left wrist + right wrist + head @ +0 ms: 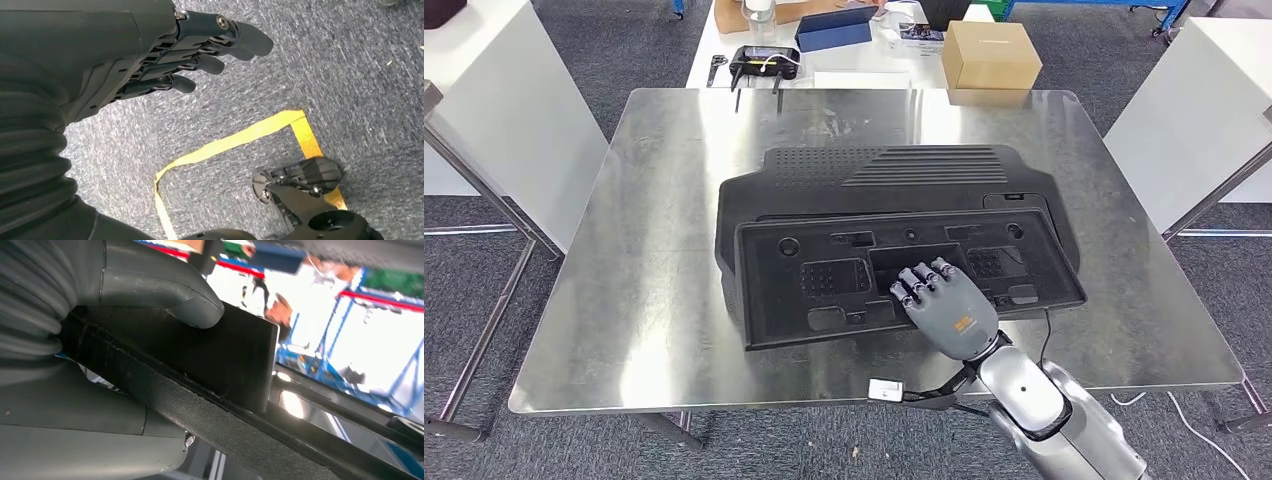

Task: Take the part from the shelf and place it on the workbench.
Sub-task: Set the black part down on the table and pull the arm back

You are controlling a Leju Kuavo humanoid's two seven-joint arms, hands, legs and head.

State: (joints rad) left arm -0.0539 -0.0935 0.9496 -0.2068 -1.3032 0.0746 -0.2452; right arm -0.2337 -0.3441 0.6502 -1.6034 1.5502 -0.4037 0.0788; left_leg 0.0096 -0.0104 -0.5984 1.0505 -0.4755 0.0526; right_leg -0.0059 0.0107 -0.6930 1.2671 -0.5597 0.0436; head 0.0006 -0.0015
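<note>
One large black moulded part lies on the steel workbench (654, 200), and another is above it. The upper part (824, 275) is a ribbed tray-like panel held up above the lower part (894, 170). My right hand (944, 300) holds the upper part at its near edge, with the fingers laid over the top. In the right wrist view the thumb (165, 295) presses against the part (220, 355), whose edge runs through the hand. My left hand (165, 55) hangs over the carpet with its fingers stretched out and holds nothing.
A white table behind the workbench carries a cardboard box (990, 54), a blue case (834, 28) and a black device (764, 62). White panels on metal frames stand at both sides. Yellow tape (225, 145) marks the grey carpet.
</note>
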